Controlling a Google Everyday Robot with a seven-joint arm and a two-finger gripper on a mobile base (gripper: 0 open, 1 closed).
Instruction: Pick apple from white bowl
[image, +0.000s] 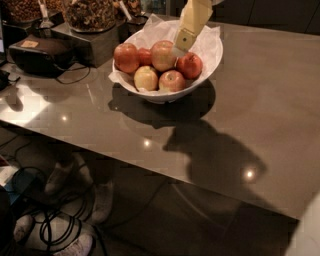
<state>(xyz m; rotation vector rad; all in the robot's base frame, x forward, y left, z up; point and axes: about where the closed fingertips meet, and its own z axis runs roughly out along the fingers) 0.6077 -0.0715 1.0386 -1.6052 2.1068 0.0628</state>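
Observation:
The white bowl (212, 55), lined with crumpled white paper, stands at the back of the grey table. It holds several apples. The apple (162, 55), the largest, yellow-green with an orange-red blush, lies in the middle at the back. A deep red apple (190, 65) lies to its right. Two smaller pale apples (146, 78) lie in front and a reddish one (126, 57) at the left. My gripper (179, 46), cream-coloured, comes down from the top edge. Its tip is just right of the apple's top, between it and the deep red apple.
The grey table (260, 115) reaches to the right and the front edge. A black device (40, 54) with cables lies at the far left. Containers of nuts or snacks (90, 15) stand behind the bowl at the left. Cables and shoes lie on the floor below.

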